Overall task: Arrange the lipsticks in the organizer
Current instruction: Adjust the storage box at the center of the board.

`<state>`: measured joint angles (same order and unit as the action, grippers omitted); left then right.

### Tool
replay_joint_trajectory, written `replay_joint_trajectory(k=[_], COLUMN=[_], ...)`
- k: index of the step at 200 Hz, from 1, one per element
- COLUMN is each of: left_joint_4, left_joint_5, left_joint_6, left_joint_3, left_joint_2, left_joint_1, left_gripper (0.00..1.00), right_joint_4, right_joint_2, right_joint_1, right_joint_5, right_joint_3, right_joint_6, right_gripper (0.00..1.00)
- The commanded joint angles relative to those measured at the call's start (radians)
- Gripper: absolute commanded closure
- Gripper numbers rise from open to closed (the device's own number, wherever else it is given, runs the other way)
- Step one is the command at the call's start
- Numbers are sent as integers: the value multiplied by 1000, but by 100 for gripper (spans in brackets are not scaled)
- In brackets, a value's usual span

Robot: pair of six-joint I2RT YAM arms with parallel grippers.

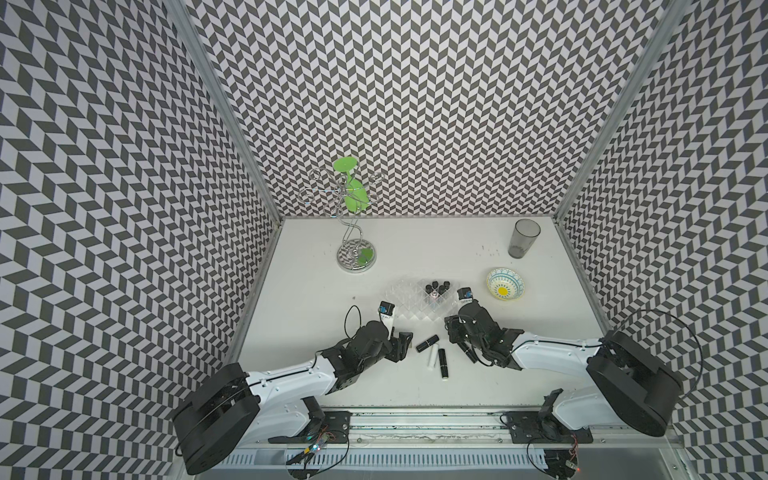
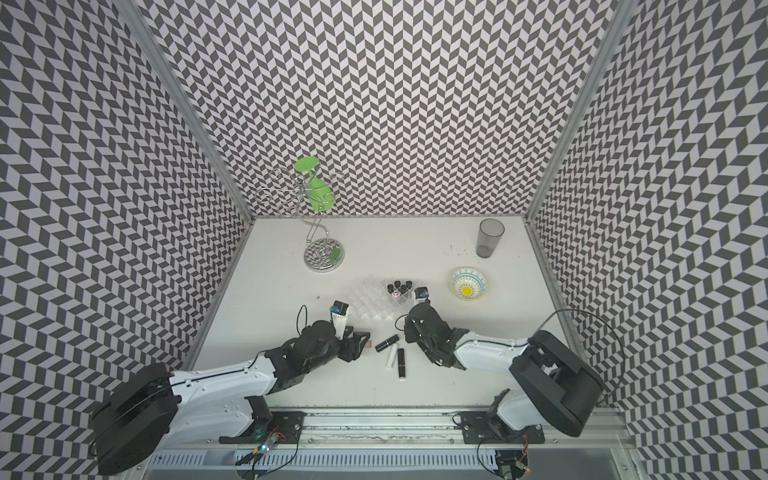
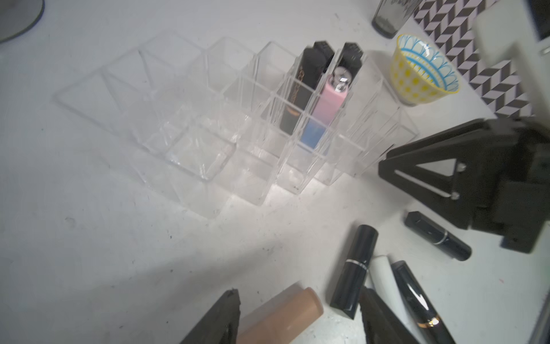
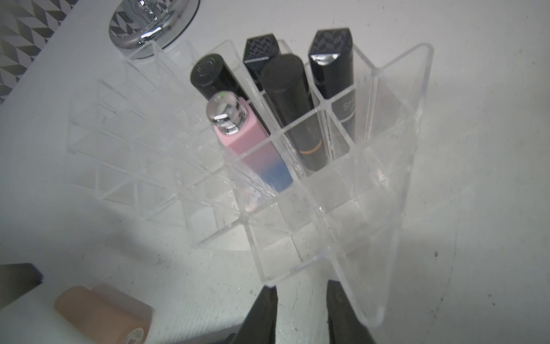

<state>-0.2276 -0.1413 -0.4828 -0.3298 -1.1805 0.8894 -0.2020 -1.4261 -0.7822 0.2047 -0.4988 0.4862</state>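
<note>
Left hand (image 3: 299,293) straddles the tan lipstick (image 3: 279,318) lying on the table (image 1: 311,332), fingers spread, seemingly not gripping. Right hand (image 4: 299,284) holds its fingers slightly apart, empty. Mid-table sits the clear stepped organizer (image 1: 405,309). Four black lipsticks (image 4: 285,89) and a pink-to-blue lipstick (image 4: 253,149) stand upright in its far right compartments.

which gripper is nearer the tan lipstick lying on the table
Left. The left gripper straddles the tan lipstick, a finger on either side; the right gripper sits farther off, at the organizer corner.
</note>
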Motion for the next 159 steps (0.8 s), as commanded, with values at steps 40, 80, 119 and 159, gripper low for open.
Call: replay_joint_trajectory(k=[40, 80, 119, 159], left_joint_4=[66, 97, 149, 190], left_joint_5=[-48, -48, -83, -116], left_joint_6=[-37, -75, -160, -195], left_joint_3=[-5, 25, 53, 51], left_joint_2=[-32, -22, 15, 41], left_joint_1=[1, 6, 89, 147], left_gripper=[33, 33, 32, 34], right_joint_4=[-55, -76, -94, -91], right_joint_2=[27, 115, 173, 211], right_joint_1=[25, 20, 15, 11], right_joint_5=[-84, -140, -179, -194], right_joint_3=[-3, 53, 95, 128], right_joint_6=[-33, -20, -10, -1], right_gripper=[70, 70, 69, 69])
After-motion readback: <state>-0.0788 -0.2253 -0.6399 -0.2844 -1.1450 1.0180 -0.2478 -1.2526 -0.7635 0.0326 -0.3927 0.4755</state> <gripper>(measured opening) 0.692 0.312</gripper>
